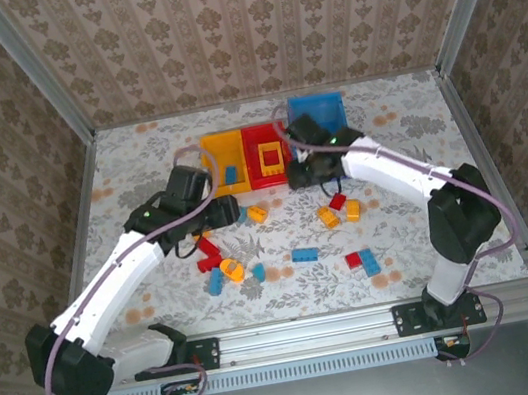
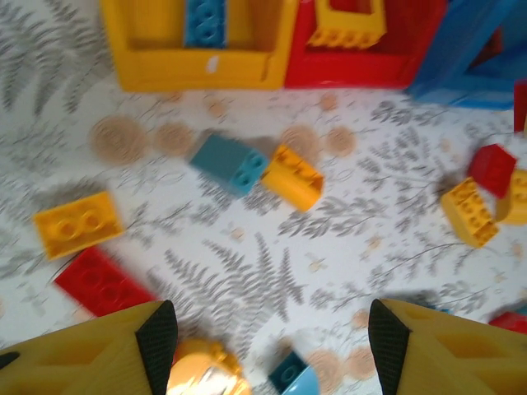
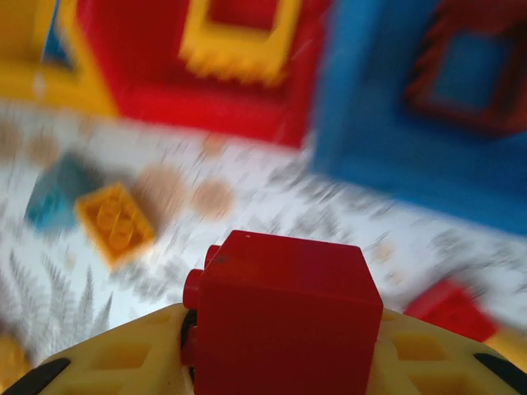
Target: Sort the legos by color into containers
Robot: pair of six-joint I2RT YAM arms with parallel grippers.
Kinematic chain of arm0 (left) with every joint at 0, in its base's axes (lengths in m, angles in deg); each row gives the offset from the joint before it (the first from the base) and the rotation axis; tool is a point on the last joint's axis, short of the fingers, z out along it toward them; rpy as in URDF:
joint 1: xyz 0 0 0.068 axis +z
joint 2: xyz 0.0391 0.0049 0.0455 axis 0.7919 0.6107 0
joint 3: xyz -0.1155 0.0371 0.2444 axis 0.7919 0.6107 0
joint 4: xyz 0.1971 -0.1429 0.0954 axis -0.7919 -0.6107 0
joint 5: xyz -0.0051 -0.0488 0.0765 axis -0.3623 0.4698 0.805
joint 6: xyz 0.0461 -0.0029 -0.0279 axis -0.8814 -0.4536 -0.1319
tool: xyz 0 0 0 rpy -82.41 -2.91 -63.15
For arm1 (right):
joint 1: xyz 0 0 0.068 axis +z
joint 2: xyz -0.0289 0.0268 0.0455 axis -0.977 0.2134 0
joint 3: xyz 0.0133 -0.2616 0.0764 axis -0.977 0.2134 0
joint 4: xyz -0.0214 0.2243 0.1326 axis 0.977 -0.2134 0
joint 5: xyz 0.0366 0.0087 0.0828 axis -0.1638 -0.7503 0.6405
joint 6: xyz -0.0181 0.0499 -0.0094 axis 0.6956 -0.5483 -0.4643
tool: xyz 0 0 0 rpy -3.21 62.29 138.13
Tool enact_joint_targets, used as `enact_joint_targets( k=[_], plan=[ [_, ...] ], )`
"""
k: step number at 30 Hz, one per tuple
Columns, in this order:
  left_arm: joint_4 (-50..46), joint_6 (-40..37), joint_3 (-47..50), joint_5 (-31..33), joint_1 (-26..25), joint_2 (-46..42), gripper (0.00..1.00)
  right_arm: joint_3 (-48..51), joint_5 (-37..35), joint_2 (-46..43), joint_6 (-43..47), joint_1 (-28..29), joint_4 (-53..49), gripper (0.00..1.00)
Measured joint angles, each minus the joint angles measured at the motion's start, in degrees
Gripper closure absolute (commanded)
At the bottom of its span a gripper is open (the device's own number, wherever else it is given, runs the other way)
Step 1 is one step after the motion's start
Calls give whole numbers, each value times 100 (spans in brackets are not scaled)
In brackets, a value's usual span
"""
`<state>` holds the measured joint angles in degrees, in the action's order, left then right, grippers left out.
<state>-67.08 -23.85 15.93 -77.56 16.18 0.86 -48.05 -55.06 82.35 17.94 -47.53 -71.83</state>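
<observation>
Holding red brick point(image 3: 284, 300) clenched in our right gripper point(image 3: 280, 358) near red bin point(image 3: 132, 58), likely for drop in blue bin; left gripper point(image 2: 272, 341) spread empty above loose legos point(image 2: 292, 177), awaiting pick.

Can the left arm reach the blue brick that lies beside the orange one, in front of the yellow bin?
Probably yes. The open left gripper faces the blue brick across bare table. The orange brick appears to touch one side of it, so a finger may bump that.
</observation>
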Motion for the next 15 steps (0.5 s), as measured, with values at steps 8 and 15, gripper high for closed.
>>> enact_joint_targets(
  k=[8, 15],
  plan=[
    [645, -155, -761, -151, -291, 898, 34, -2651, -42, 2109, -240, -1113, -605, 61],
    [809, -365, -984, -203, -393, 1296, 34, -4450, -35, 3641, -614, -1401, -1318, 49]
  ],
)
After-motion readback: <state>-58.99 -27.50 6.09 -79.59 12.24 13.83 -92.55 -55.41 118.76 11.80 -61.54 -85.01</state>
